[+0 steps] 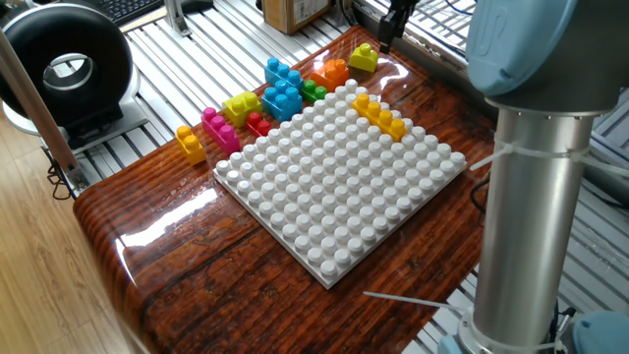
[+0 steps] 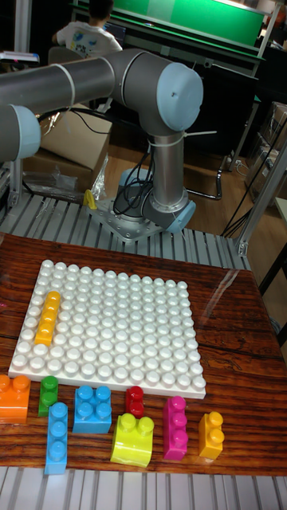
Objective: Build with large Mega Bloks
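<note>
Plastic, light and rigid, the lime yellow block (image 1: 363, 57) sits just below my gripper (image 1: 386, 39); I'd pinch its flat sides. Jaw opening: cannot tell.

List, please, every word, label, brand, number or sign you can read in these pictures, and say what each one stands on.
No text can be read in either view.
Brown cardboard box: no legible print shows.
White T-shirt of the person in the background: a coloured print, too blurred to read.
Bright plastic Mega Bloks and white square studded baseplate: no lettering visible.
</note>
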